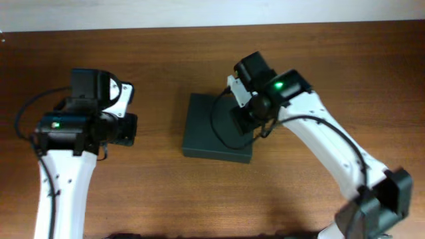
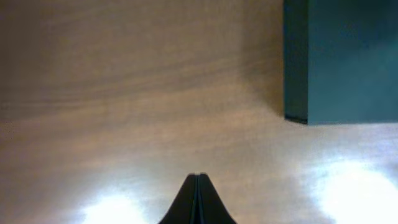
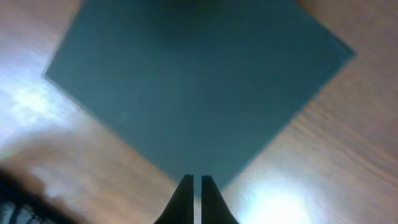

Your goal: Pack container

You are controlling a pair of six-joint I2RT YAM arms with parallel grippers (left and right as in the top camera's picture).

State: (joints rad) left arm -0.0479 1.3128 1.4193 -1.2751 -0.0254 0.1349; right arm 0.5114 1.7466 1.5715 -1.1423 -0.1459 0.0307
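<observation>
The dark green-black matte rectangular container (image 1: 209,129) is lying closed near the middle of the brown wooden surface (image 1: 159,60). The left end effector (image 2: 198,180) is hovering over bare wood, well to the container's left, with its fingers pressed together and holding nothing. The right end effector (image 3: 197,182) is hanging over one corner of the container, its fingers drawn almost together and gripping nothing.

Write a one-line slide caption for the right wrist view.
Shut right gripper over a corner of the dark green container on the wooden table.
</observation>
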